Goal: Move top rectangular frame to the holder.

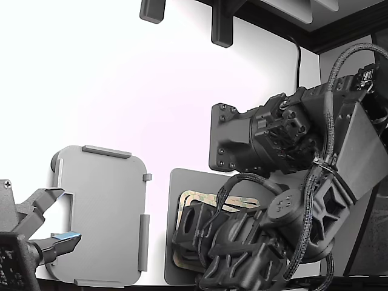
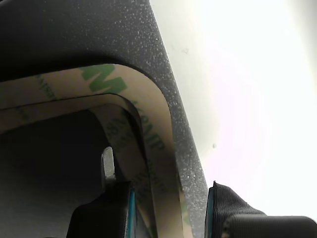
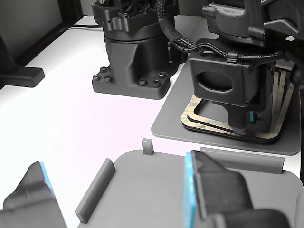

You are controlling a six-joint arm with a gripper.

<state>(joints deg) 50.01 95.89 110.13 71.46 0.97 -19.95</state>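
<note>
Two tan frames with green marks lie stacked, slightly askew, on a dark grey mat. They also show in the exterior view and the other view. My gripper is down at the stack with its jaws apart. One finger stands inside the frames' open middle, and the other finger stands outside the mat's edge. I cannot tell whether it touches the frames. The arm hides most of the stack in the exterior view. The light grey holder lies empty on the exterior view's left, also seen in the other view.
A second arm's open gripper with blue pads hovers at the holder's near-left corner and fills the other view's foreground. A black arm base stands beyond the mat. Black brackets sit at the table's far edge.
</note>
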